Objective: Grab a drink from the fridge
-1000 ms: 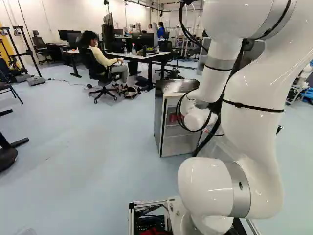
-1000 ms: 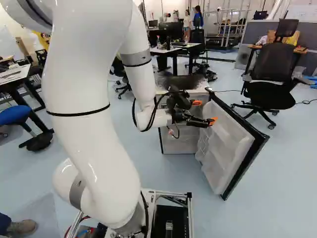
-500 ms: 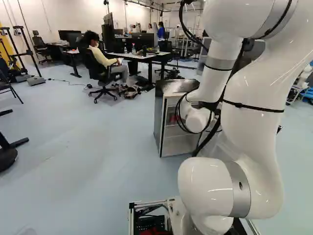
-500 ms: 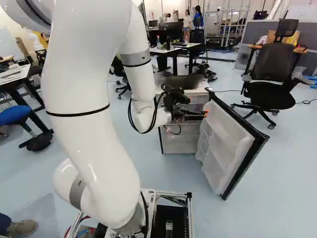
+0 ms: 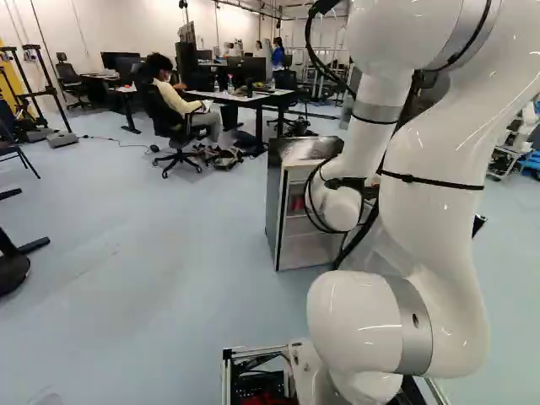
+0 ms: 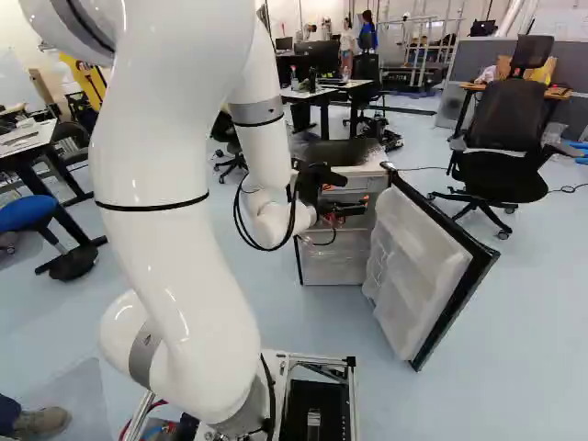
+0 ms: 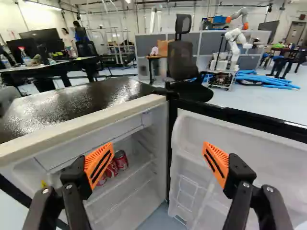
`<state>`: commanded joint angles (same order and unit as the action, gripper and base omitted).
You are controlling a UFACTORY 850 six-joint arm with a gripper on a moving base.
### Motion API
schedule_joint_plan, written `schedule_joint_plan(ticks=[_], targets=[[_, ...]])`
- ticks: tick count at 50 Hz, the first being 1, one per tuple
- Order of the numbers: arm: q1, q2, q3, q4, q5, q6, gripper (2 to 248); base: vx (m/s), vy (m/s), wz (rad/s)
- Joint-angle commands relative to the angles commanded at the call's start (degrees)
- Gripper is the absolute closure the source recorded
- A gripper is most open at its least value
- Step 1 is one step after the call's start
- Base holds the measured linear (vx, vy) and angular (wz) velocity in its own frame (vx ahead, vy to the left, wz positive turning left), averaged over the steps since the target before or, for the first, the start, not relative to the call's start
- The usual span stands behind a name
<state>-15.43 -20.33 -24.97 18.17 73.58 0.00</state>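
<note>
The claw (image 7: 158,145) stands wide apart, gripping nothing; red cans (image 7: 121,161) sit inside the fridge (image 7: 76,103), at eleven o'clock, dead ahead being twelve; the door (image 7: 271,149), at one o'clock, is already open; reaching in, gripping a can and lifting it out remain; since half a second ago, the claw has swung away from the door.

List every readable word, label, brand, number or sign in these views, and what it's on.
Nothing legible enough to quote.
Red cans inside the fridge: pale markings, too small to read.
White board, far right of the right base view: faint marks, unreadable.
</note>
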Motion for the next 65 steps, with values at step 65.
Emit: schedule_joint_plan(ticks=[65], targets=[[-6.22, -22.95, -20.82, -39.14, -9.12, 0.00, 3, 0.000, 0.000, 0.000]])
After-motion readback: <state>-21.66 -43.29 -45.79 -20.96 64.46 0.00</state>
